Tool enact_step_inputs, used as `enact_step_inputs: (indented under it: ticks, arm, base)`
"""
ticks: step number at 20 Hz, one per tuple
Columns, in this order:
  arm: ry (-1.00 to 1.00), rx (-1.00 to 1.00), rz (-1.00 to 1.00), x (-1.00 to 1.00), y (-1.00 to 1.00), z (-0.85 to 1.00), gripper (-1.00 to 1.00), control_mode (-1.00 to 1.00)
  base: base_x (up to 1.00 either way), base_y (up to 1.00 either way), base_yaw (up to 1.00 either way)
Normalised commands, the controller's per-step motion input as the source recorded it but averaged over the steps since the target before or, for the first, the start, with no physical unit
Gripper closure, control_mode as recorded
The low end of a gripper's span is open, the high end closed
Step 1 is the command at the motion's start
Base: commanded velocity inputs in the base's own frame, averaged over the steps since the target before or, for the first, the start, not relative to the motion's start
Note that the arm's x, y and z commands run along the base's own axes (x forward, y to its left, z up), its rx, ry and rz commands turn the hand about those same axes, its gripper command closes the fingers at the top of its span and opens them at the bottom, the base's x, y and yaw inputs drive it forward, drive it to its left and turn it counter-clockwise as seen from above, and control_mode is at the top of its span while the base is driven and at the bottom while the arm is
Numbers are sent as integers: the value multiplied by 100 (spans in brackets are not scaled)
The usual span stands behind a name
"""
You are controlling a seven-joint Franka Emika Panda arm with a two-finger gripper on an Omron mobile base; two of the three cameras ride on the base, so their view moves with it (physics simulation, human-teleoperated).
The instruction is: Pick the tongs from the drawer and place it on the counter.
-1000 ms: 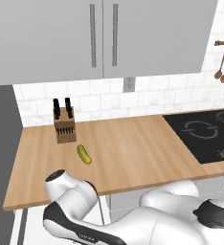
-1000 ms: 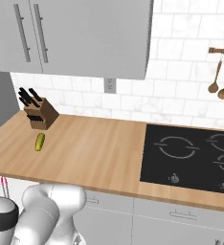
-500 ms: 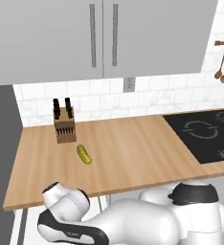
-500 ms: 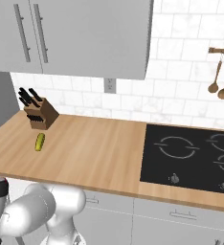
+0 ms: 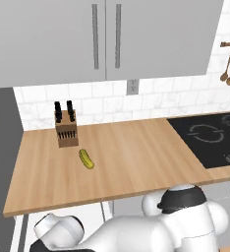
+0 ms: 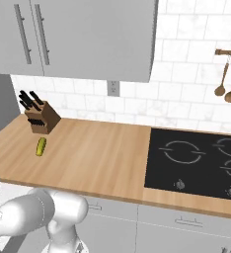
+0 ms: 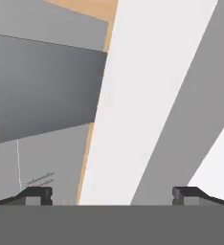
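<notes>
In the hand view my gripper (image 7: 112, 196) is open, its two dark fingertips (image 7: 37, 195) far apart with nothing between them. Past them run a broad white surface (image 7: 142, 95) and a grey band (image 7: 190, 119), set at a slant; I cannot tell whether they belong to the drawer. A thin strip of the wooden counter (image 7: 92, 7) shows at the top. The tongs are hidden. In the base views the counter (image 5: 136, 152) (image 6: 97, 158) lies ahead, and my arm (image 5: 136, 231) bends down below its front edge at the left.
A yellow-green pickle-like item (image 5: 86, 159) (image 6: 41, 147) lies on the counter near a knife block (image 5: 67, 129) (image 6: 41, 117). A black cooktop (image 5: 210, 140) (image 6: 196, 158) is to the right, with grey upper cabinets (image 5: 102, 39) above. Wooden spoons (image 6: 226, 79) hang on the wall.
The arm has sunk lower in front of the counter. Its wrist end dropped toward the bottom left of the left base view, and a dark joint shifted left at the lower right.
</notes>
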Motion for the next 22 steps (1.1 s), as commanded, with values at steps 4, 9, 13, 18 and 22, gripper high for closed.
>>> enact_step_inputs:
  ticks: [4,9,13,18,22]
  arm:
    - [3,1,13,-100,-2,-8,-100,-100]
    - [-39,11,0,-73,0,92,-100,-100]
    - [-53,3,-14,6,-17,100,-100,-100]
    - [-45,0,-21,60,-27,69,-100,-100]
    - [-29,0,-27,99,-35,10,-100,-100]
  base:
    - [0,0,0]
    - [0,0,0]
    - [0,0,0]
    - [0,0,0]
    - [0,0,0]
